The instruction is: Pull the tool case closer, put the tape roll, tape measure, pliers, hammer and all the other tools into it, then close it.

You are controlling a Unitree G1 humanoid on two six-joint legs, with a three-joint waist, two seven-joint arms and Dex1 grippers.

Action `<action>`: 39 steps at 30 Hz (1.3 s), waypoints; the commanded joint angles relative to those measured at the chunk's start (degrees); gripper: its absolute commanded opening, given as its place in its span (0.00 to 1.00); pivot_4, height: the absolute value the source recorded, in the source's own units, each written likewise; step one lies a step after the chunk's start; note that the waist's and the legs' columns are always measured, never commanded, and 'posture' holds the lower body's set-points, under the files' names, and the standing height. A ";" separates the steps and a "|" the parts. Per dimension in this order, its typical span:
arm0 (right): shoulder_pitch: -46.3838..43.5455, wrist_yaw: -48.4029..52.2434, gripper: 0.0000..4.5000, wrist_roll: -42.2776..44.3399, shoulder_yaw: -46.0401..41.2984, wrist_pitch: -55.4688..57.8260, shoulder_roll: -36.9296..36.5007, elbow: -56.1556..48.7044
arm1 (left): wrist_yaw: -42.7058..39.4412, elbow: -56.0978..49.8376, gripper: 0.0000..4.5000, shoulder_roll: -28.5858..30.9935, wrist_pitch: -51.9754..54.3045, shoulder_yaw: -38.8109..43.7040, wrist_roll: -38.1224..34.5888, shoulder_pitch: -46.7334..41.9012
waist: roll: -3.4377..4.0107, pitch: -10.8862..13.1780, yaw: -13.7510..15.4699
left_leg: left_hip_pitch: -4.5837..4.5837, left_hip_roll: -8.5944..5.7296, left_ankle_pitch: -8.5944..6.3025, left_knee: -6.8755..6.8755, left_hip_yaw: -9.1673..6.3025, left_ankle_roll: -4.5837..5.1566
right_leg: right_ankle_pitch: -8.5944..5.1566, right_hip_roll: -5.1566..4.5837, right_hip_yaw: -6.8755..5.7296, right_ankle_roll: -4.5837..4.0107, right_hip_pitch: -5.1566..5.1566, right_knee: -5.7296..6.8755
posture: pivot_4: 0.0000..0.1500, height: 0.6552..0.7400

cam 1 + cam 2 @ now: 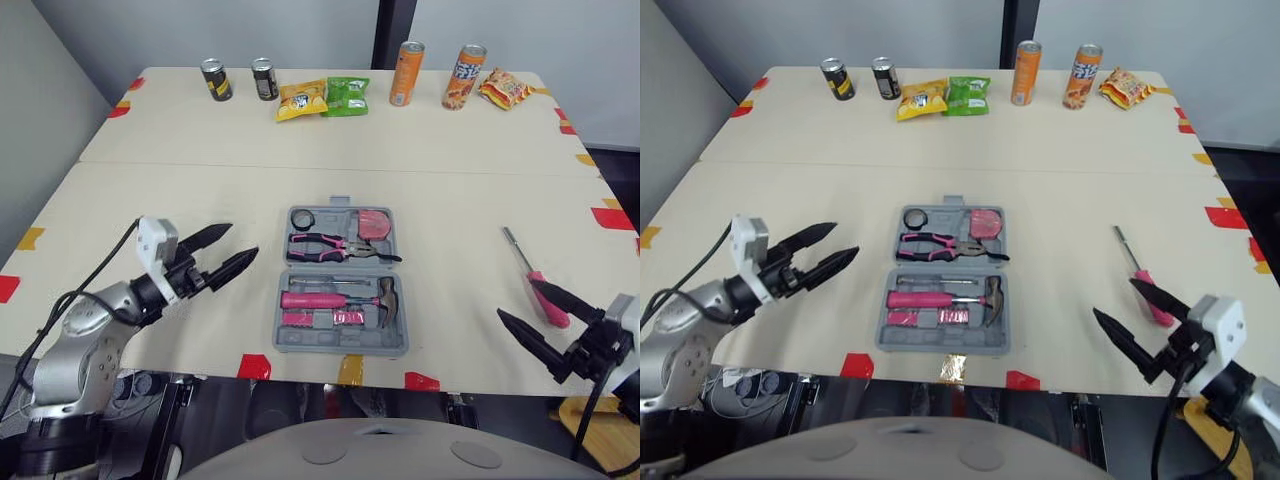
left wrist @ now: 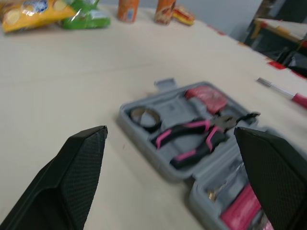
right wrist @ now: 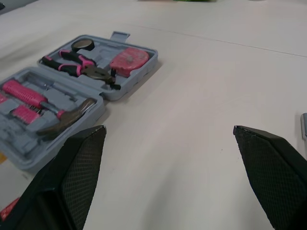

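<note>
1. Left eye view showed the open tool case (image 1: 300,343) lying flat on the surface, close to the near edge, so I judged the pulling step as done.
2. Inside the tool case, the far half carried the tape roll (image 1: 302,219), the tape measure (image 1: 374,224) and the pliers (image 1: 335,246). The near half carried the hammer (image 1: 340,299) and a row of small pink pieces (image 1: 322,318).
3. One tool was not yet packed: a screwdriver (image 1: 518,250) with a pink handle lay on the surface, well to the right of the tool case.
4. The left pincer (image 1: 243,240) hung just left of the tool case, wide and holding nothing.
5. The right pincer (image 1: 516,298) was far to the right of the tool case, near the screwdriver handle, also wide and holding nothing.
6. The step in hand was probably to take the screwdriver with the right pincer. To do it well, the fingers should go down on both sides of the pink handle, not the thin shaft, and close only when they are low enough.
7. I could not tell which slot in the tool case was free, so the slot should be checked before the release.
8. The screwdriver should lie flat in its slot, otherwise the tool case may not close.
</note>
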 commanded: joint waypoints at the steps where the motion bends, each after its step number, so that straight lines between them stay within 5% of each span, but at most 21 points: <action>1: -3.54 -2.46 1.00 1.30 -2.88 4.40 -3.95 -1.79 | -1.35 -4.59 0.99 1.71 3.18 -2.02 -3.55 -3.91 | 0.02 -0.01 -0.06 | -0.01 0.00 0.01 0.06 0.00 0.01 | 0.02 -0.01 0.00 0.03 0.00 0.03 | 1.00 1.00; 10: -10.85 -0.98 1.00 -4.20 -3.17 12.60 -16.92 3.25 | -7.72 -6.39 0.99 3.72 4.34 -9.89 -3.76 -14.87 | 0.03 -0.01 0.32 | -0.03 -0.02 0.03 0.27 -0.02 0.05 | 0.03 -0.03 0.00 0.04 0.02 0.22 | 1.00 1.00; 21: -27.38 12.68 1.00 -11.72 6.63 15.76 -33.42 21.22 | -16.73 -6.09 0.99 3.27 2.21 -15.56 -3.32 -16.58 | 0.02 0.00 -0.28 | -0.06 0.01 0.04 0.44 -0.01 0.13 | -0.01 -0.03 0.01 -0.04 -0.06 0.50 | 1.00 1.00; 28: -30.39 0.92 1.00 -13.07 8.00 26.06 -26.39 19.99 | -16.40 -7.71 0.99 2.66 0.65 -16.11 -2.89 -14.13 | 0.03 -0.01 0.51 | -0.09 0.06 0.05 0.60 0.01 0.17 | -0.02 -0.03 -0.01 -0.08 -0.11 0.60 | 1.00 1.00; 38: -23.05 -16.75 1.00 -15.86 4.83 30.75 -11.10 14.59 | -15.71 -11.10 0.99 3.19 1.91 -16.63 -4.15 -14.63 | 0.09 -0.03 1.90 | -0.04 0.09 0.03 0.67 0.22 0.14 | -0.05 -0.03 0.12 -0.14 -0.29 0.87 | 1.00 1.00; 39: -23.21 -17.55 0.91 -16.22 4.99 30.28 -10.27 15.14 | -15.92 -11.17 1.00 3.29 1.96 -16.78 -4.14 -14.93 | 0.09 -0.03 1.82 | -0.04 0.09 0.03 0.66 0.26 0.13 | -0.05 -0.03 0.17 -0.14 -0.29 0.87 | 1.00 1.00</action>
